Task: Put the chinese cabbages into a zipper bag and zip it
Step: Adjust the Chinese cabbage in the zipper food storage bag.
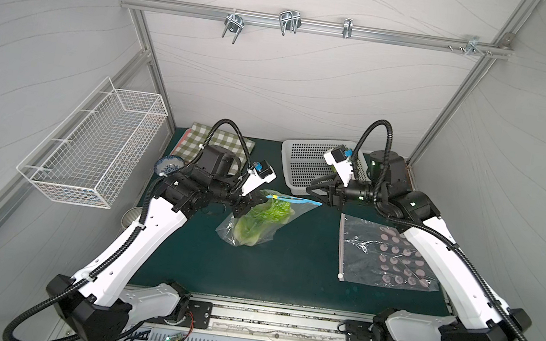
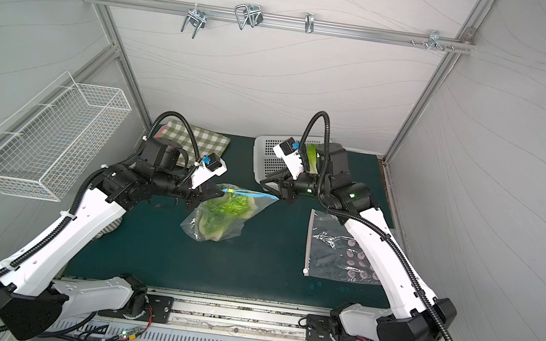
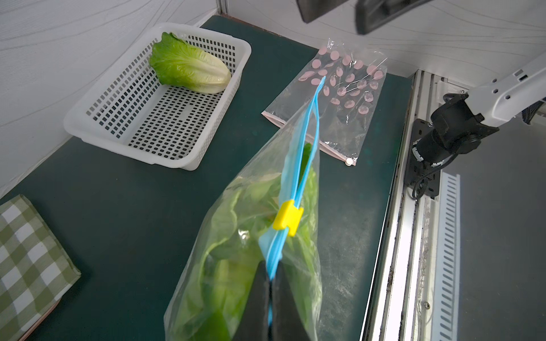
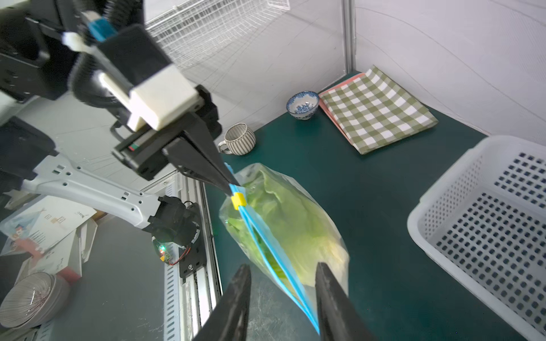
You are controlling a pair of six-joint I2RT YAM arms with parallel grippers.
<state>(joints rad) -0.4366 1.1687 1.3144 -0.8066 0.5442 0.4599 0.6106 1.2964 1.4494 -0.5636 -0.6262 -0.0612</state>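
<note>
A clear zipper bag (image 1: 256,227) (image 2: 217,218) with a blue zip strip stands tilted on the green mat, filled with green chinese cabbages (image 1: 267,214) (image 3: 224,265) (image 4: 289,224). Its yellow slider (image 3: 288,218) (image 4: 238,201) sits close to my left gripper (image 1: 258,200) (image 3: 270,274), which is shut on that end of the strip. The strip is parted beyond the slider. My right gripper (image 1: 313,192) (image 4: 283,274) is open at the far end of the strip, which lies just clear of its fingers. Another cabbage (image 3: 189,66) (image 2: 311,157) lies in the white basket (image 3: 88,118).
A second, flat zipper bag with pink dots (image 1: 386,256) (image 3: 339,88) lies at the right, partly under my right arm. A checked cloth (image 1: 228,143), a blue-patterned bowl (image 4: 302,104) and a striped mug (image 4: 239,138) sit at the back left. A wire basket (image 1: 93,149) hangs on the left wall.
</note>
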